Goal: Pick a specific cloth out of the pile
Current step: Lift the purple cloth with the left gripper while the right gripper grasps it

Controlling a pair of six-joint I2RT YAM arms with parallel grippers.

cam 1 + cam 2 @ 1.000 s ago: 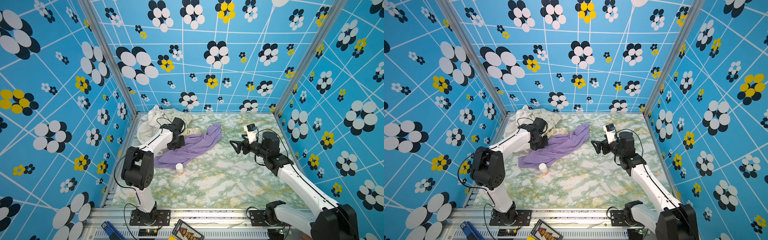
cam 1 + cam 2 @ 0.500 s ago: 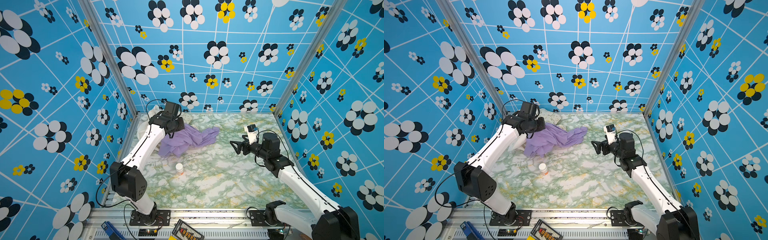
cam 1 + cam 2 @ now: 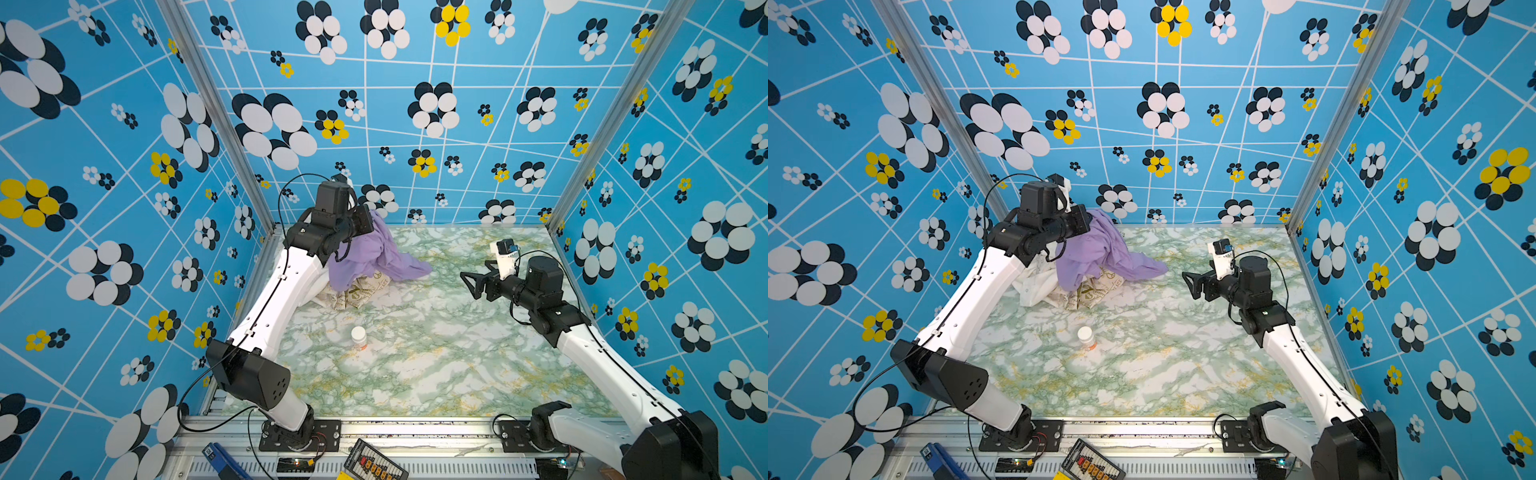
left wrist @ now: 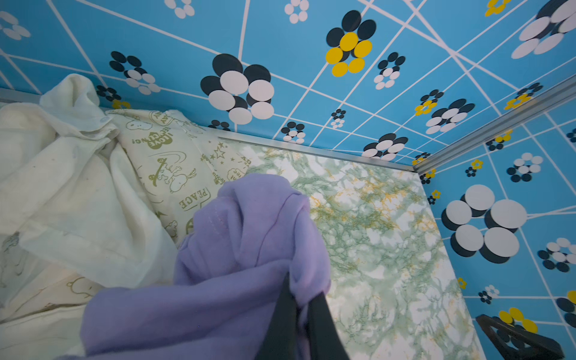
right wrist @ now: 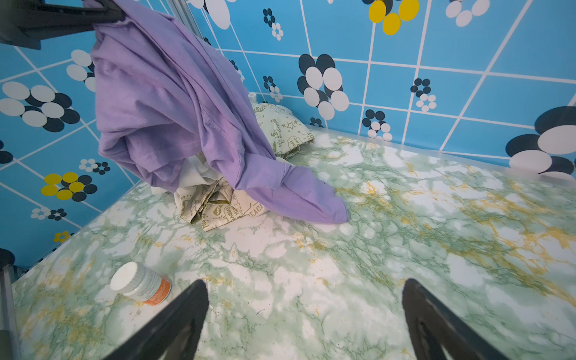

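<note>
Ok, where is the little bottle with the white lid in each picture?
In a top view: the little bottle stands on the table, in front of the purple cloth.
In a top view: the same place.
Left wrist: not in it.
Right wrist: on the table, ahead of the right gripper.
Shared landmark: the purple cloth, in all four views.

light: bright, even | shadows: soft, faint | wrist views: edges bent, near parts blurred

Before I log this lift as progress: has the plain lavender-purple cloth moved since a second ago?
Yes: the plain lavender-purple cloth has lifted up and back, away from the small white-capped bottle.
</note>
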